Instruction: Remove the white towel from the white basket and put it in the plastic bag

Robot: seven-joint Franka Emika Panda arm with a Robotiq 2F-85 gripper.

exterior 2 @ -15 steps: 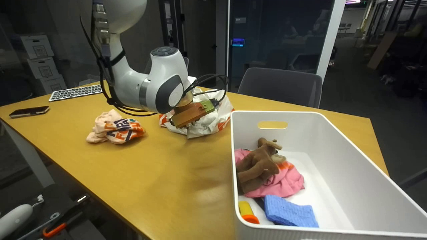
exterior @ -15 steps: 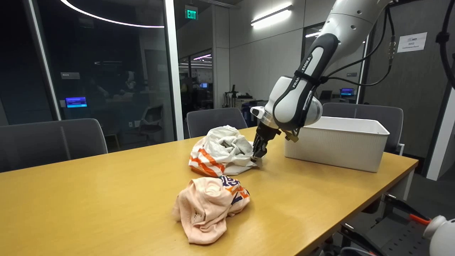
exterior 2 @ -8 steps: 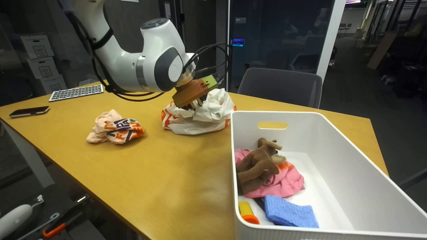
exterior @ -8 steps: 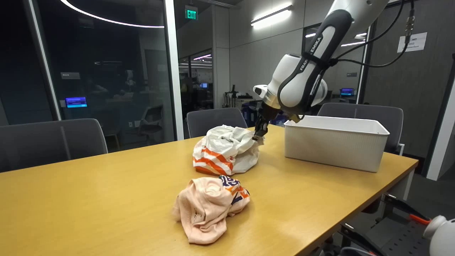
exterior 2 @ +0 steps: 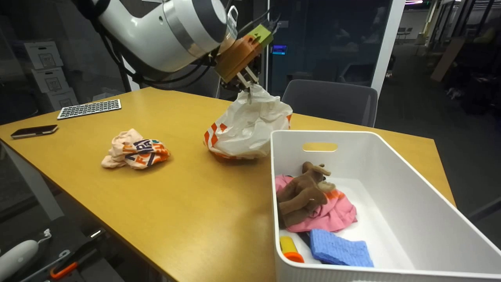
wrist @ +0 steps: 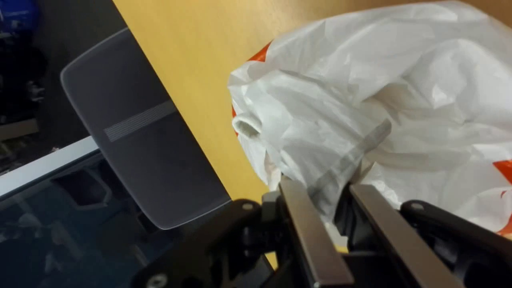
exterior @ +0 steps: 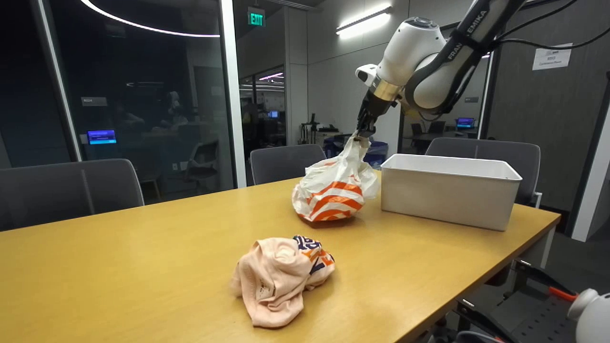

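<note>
Hiding from clear view, the towel most likely lies inside the plastic bag, below the fingers. They pinch the bag's top, perhaps to draw it up around its load. The basket stands lower, to one side of them.

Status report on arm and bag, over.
Gripper shut on plastic bag, at its top. White towel not clearly visible. White basket close beside bag, contact unclear.

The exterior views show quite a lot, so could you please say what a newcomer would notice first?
The orange-striped plastic bag probably comes first, its top pinched in the pincer, beside the white basket. Next come the brown toy on pink cloth inside that basket and the crumpled peach cloth on the table.
</note>
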